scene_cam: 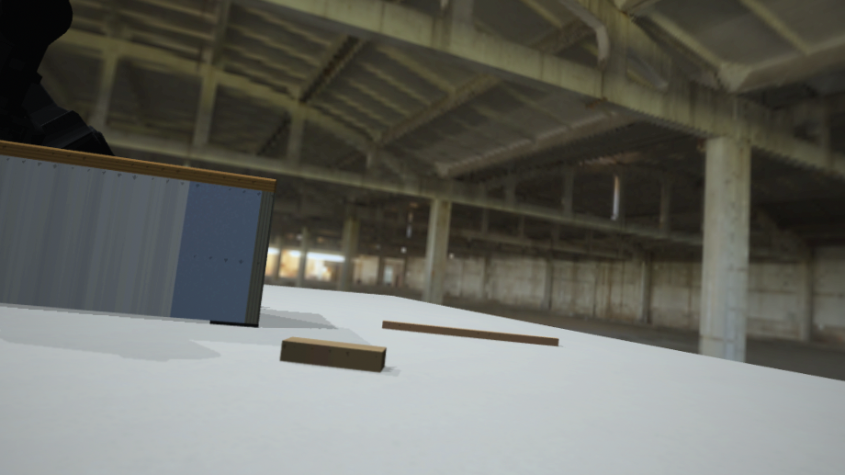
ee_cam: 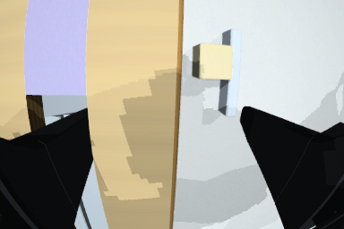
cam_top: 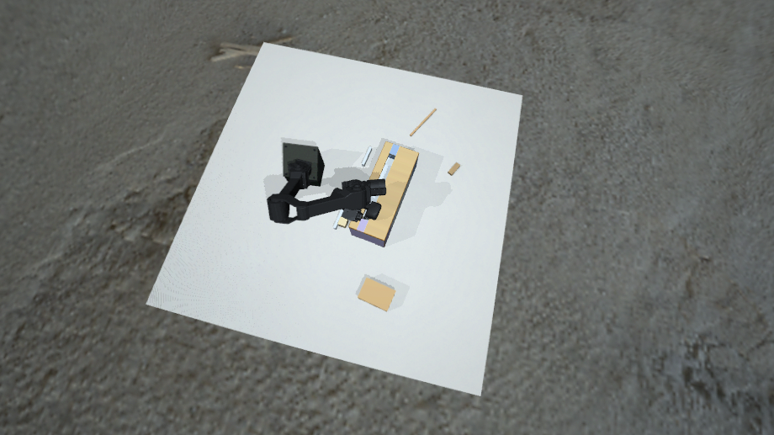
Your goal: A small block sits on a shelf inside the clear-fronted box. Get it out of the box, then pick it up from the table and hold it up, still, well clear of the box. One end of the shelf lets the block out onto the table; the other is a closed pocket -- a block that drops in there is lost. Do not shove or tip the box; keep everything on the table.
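Observation:
The small pale-yellow block (cam_top: 342, 222) (ee_cam: 216, 62) is outside the box (cam_top: 400, 178) (scene_cam: 93, 238) (ee_cam: 134, 25), on the table beside its front, near the lavender-marked end. It lies at a light-blue strip (cam_top: 336, 224) (ee_cam: 236, 83) and overlaps it in the wrist view; whether they touch is unclear. My gripper (cam_top: 358, 215) (ee_cam: 175, 114) is open and empty, above the box's front edge. In the wrist view one finger is over the top slot and the other is over the table side, short of the block. The exterior view does not show the block or fingertips.
A second light-blue strip (cam_top: 366, 156) lies by the box's blue-marked end. A larger wooden block (cam_top: 377, 294) stands beyond the lavender end. A small wooden piece (cam_top: 453, 168) (scene_cam: 333, 355) and a thin stick (cam_top: 423, 122) (scene_cam: 470, 333) lie beyond the box, away from the arm base.

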Controlling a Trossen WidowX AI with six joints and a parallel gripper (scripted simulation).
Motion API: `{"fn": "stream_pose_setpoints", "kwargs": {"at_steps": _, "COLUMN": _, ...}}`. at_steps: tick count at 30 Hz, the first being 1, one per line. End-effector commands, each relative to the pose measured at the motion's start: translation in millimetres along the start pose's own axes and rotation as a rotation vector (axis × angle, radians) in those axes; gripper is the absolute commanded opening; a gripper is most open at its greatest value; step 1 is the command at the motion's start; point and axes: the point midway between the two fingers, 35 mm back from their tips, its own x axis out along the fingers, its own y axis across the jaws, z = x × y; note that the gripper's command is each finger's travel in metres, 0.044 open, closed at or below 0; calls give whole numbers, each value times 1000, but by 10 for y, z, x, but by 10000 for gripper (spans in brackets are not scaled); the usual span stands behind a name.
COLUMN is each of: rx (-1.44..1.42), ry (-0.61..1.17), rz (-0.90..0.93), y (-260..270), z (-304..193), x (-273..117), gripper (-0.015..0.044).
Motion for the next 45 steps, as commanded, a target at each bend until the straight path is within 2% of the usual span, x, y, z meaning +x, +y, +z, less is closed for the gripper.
{"fn": "stream_pose_setpoints", "kwargs": {"at_steps": 1, "rx": 3, "ry": 10, "rz": 6, "y": 22, "z": 21, "x": -236, "gripper": 400}}
{"fn": "stream_pose_setpoints", "kwargs": {"at_steps": 4, "rx": 3, "ry": 8, "rz": 4, "y": 4, "z": 82, "x": -526, "gripper": 400}}
{"fn": "stream_pose_setpoints", "kwargs": {"at_steps": 10, "rx": 2, "ry": 8, "rz": 14, "y": 17, "z": 76, "x": -504, "gripper": 400}}
{"fn": "stream_pose_setpoints", "kwargs": {"at_steps": 13, "rx": -13, "ry": 101, "rz": -16, "y": 14, "z": 15, "x": -569, "gripper": 321}}
{"fn": "stream_pose_setpoints", "kwargs": {"at_steps": 15, "rx": -194, "ry": 109, "rz": 11, "y": -2, "z": 40, "x": -576, "gripper": 285}}
{"fn": "stream_pose_setpoints", "kwargs": {"at_steps": 28, "rx": -1372, "ry": 50, "rz": 198, "y": -113, "z": 197, "x": -604, "gripper": 285}}
{"fn": "stream_pose_setpoints", "kwargs": {"at_steps": 45, "rx": -2171, "ry": -120, "rz": 304, "y": -207, "z": 304, "x": -610, "gripper": 285}}
